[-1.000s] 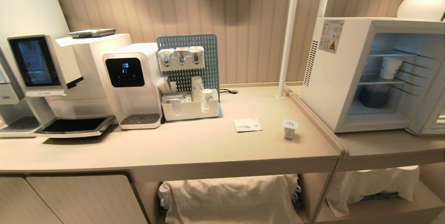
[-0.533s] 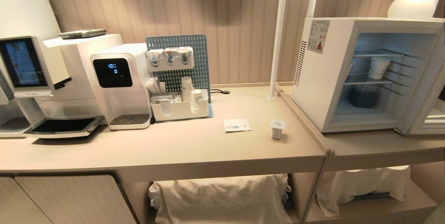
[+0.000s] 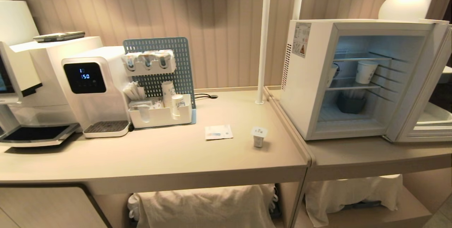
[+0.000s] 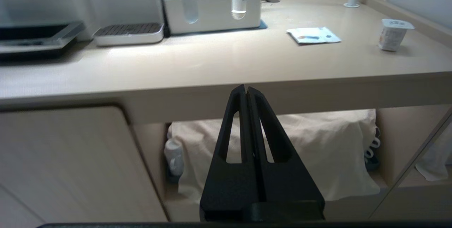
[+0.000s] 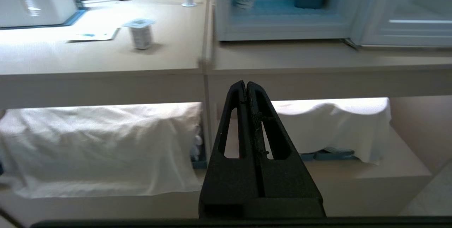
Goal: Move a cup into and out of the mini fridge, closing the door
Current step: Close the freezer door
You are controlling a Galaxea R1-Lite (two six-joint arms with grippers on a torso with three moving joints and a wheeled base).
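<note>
The cup (image 3: 259,136), a squat white tub with a flat lid, stands upright on the beige counter (image 3: 159,157) near its right end; it shows too as the cup (image 4: 392,34) and the cup (image 5: 141,33). The white mini fridge (image 3: 307,79) sits on the lower counter to the right, and its door (image 3: 429,97) is swung wide open to the right. Neither arm is in the head view. My left gripper (image 4: 245,88) and right gripper (image 5: 245,83) are both shut and empty, hanging low in front of the counter edge.
A taller paper cup (image 3: 365,71) and a dark blue container (image 3: 351,103) stand on the fridge's shelves. A flat packet (image 3: 218,132) lies left of the cup. A white pole (image 3: 263,37), a cup organiser (image 3: 160,115) and a water dispenser (image 3: 91,90) stand behind. Cloth-covered shelves (image 3: 204,205) lie below.
The whole picture has slid left, so the camera has moved to the right; the fridge now sits nearer the middle. Nothing on the counter has moved.
</note>
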